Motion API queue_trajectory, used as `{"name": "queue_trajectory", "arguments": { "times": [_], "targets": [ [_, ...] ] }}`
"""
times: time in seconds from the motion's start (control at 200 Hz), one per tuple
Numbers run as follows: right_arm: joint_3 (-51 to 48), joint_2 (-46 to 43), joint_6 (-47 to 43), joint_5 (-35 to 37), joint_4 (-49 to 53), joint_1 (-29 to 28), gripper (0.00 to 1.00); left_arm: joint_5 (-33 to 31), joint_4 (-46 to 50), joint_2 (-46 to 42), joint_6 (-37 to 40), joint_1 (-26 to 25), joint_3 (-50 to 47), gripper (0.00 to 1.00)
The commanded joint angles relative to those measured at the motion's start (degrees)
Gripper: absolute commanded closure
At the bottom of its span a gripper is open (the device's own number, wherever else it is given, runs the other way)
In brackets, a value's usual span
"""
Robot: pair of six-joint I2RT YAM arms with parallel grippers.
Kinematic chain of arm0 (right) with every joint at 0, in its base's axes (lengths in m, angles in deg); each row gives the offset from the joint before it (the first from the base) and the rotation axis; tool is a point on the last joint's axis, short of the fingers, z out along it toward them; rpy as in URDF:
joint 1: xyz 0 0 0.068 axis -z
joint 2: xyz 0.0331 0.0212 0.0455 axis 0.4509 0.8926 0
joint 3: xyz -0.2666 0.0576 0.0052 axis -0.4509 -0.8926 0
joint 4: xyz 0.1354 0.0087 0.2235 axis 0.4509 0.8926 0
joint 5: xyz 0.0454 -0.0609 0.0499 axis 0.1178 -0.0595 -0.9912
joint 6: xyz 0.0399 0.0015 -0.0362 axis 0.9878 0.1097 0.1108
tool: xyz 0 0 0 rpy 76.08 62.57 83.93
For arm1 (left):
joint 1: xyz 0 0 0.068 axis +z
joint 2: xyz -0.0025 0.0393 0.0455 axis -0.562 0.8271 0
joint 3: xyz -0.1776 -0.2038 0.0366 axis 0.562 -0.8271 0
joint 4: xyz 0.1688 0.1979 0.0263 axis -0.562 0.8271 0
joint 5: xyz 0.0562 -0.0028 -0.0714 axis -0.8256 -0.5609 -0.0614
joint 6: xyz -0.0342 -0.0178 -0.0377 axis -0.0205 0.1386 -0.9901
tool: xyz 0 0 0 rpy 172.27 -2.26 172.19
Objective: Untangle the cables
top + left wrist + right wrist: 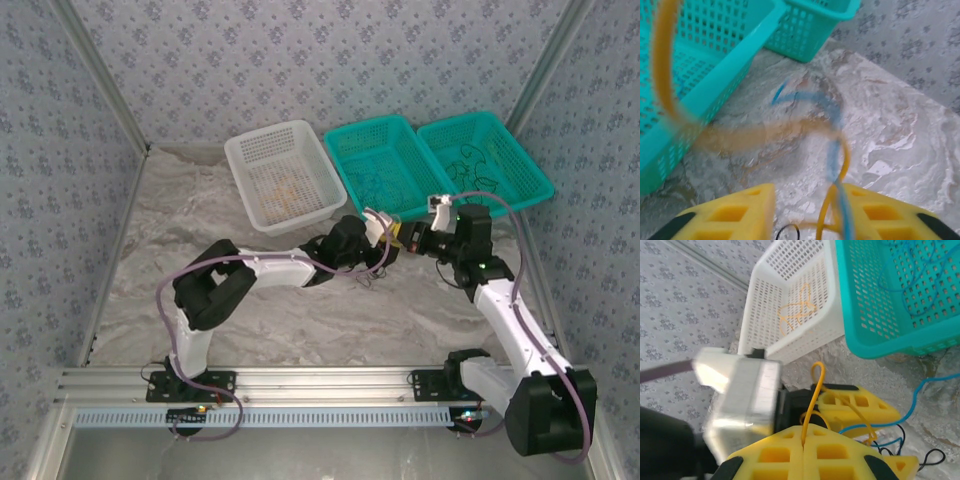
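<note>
Two grippers meet mid-frame: my right gripper [804, 436] clamps the cables [813, 390], my left gripper [807, 212] sits parted around them.

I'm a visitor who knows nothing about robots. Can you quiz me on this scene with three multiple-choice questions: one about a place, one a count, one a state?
1. Where do the left gripper and right gripper meet?
A) by the near rail
B) just in front of the teal baskets
C) against the back wall

2. How many baskets are there?
A) two
B) three
C) five

3. The right gripper is:
A) wide open
B) shut on a basket rim
C) shut on a yellow wire

Answers: 1B, both sit at the teal baskets' near side. 2B, one white basket plus two teal. 3C, it is closed tight, the wire rising from the seam.
</note>
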Motion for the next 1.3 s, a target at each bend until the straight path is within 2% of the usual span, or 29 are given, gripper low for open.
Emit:
{"name": "queue_trajectory", "arguments": {
  "times": [0.0,0.29,0.52,0.64,0.705,0.844,0.929,1.029,1.299],
  "targets": [
    [2.8,-2.4,3.1,-3.5,-3.0,1.6,1.0,-0.1,3.3,1.7,-0.3,0.3,0.1,0.67],
    [8.0,-5.1,3.4,-2.3,-4.2,4.5,1.0,0.6,4.4,2.3,-3.5,2.5,-3.6,0.76],
    [9.1,-6.2,2.6,3.0,-3.1,6.3,1.0,0.7,4.9,2.1,-4.4,3.2,-4.3,0.96],
    [9.4,-6.1,1.9,2.7,-2.0,7.2,1.0,-0.4,4.9,1.1,-5.6,3.6,-5.4,0.97],
    [9.6,-5.8,0.7,1.8,-1.4,7.1,1.0,0.1,5.3,-0.1,-7.1,4.2,-5.9,0.9],
    [9.3,-5.3,-3.0,1.7,1.9,6.8,1.0,1.2,5.6,-4.4,-10.7,5.4,-7.5,0.59],
    [8.6,-4.5,-3.9,1.1,2.2,6.4,1.0,2.4,5.1,-7.4,-11.9,5.8,-8.8,0.45],
    [8.1,-2.9,-4.1,0.7,1.9,5.2,1.0,2.6,5.1,-10.8,-13.2,6.4,-10.2,0.35],
    [8.5,1.9,-4.7,3.1,-1.2,0.1,1.0,3.4,0.3,-18.1,-19.7,10.5,-15.3,0.18]
  ]
}}
